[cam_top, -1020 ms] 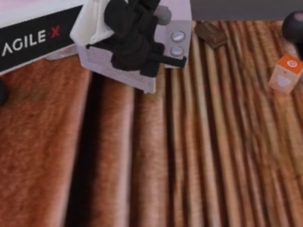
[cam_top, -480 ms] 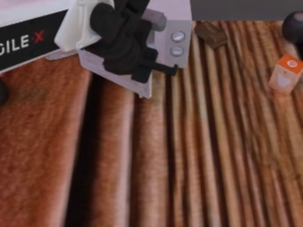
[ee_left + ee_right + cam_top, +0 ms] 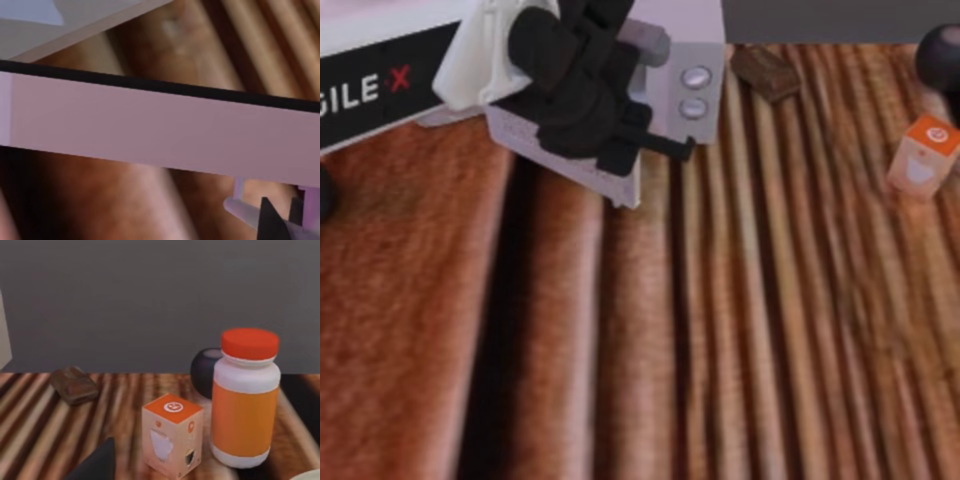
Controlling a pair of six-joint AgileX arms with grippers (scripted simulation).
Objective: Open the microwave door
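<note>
— Where does the top view sit?
— Above, looking straight down on the striped brown wooden table [image 3: 770, 300].
— And the right wrist view?
— Low, near, level; both show the small orange-and-white carton [image 3: 923, 156] [image 3: 172, 440].

Left arm [image 3: 380, 70] reads "GILE X", seemingly cropped.

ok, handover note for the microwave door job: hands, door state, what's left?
Left hand: at the microwave door's free edge, over the microwave front; grip not visible.
Right hand: not in the top view, parked near the orange box and bottle at the table's right.
Done: door is swung partway out from the front, angled toward the table's left.
Left: probably keep swinging it wider, then let go.
</note>
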